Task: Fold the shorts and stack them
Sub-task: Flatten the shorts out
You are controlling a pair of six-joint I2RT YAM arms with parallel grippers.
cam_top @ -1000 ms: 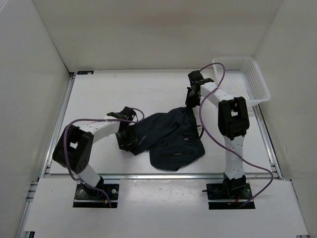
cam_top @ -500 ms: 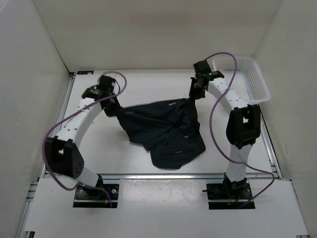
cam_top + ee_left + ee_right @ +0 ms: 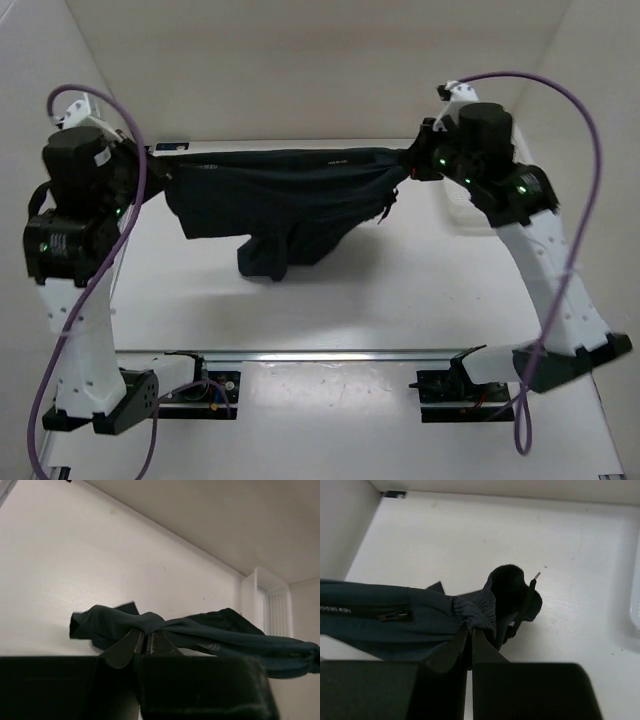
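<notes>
The dark navy shorts (image 3: 290,195) hang in the air above the table, stretched wide between both arms with the legs drooping toward the middle. At the left end, my left gripper (image 3: 163,177) is shut on the cloth; the left wrist view shows its jaws (image 3: 146,636) pinching a bunched fold of the shorts (image 3: 210,632). At the right end, my right gripper (image 3: 412,165) is shut on the gathered waistband, and the right wrist view has its tips (image 3: 469,632) closed on the shorts (image 3: 395,617), a drawcord dangling beside them.
A white mesh basket (image 3: 470,215) stands at the back right, mostly hidden behind the right arm, and shows as white lattice (image 3: 265,602) in the left wrist view. White walls close in the table (image 3: 330,300) on three sides.
Both arms rose and spread apart, lifting the shorts off the table and stretching them out. The left gripper, open a second ago, closed on the cloth.
</notes>
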